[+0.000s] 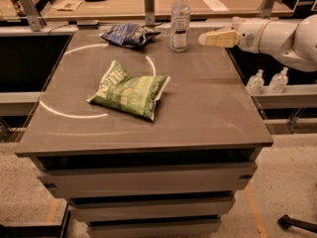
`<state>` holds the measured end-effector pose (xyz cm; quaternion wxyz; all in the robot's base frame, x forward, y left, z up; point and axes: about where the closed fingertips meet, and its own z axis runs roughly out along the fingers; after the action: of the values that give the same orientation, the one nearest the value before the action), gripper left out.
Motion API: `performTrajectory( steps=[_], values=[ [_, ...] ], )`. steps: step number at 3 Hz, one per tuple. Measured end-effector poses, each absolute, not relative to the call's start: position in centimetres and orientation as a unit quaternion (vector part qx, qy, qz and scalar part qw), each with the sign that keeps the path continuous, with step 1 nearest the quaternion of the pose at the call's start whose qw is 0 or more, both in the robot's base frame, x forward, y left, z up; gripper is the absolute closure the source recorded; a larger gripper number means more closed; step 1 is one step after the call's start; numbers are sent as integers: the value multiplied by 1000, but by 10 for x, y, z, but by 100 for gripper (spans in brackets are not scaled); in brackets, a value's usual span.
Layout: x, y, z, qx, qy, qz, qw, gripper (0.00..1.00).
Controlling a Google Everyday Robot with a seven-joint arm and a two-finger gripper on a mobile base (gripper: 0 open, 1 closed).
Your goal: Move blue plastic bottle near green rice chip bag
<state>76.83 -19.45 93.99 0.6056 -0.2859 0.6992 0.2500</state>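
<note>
The blue plastic bottle (180, 21), tall and clear with a white cap and a pale label, stands upright at the back of the grey table (213, 113). The green rice chip bag (130, 89) lies flat near the table's middle, in front and to the left of the bottle. My gripper (207, 37) reaches in from the right at the end of a white arm, just right of the bottle at about label height, a small gap apart from it. It holds nothing.
A dark blue chip bag (129, 34) lies at the back, left of the bottle. Two small clear pump bottles (267, 80) stand on a ledge right of the table. A white arc (69, 114) is marked on the tabletop. A wooden counter (124, 4) runs behind.
</note>
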Motion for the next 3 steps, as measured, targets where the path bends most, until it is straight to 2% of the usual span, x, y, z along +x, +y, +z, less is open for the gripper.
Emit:
performTrajectory(
  steps=[2, 3],
  values=[
    [827, -165, 928, -296, 686, 278, 603, 0],
    [848, -153, 921, -301, 689, 270, 601, 0]
  ],
)
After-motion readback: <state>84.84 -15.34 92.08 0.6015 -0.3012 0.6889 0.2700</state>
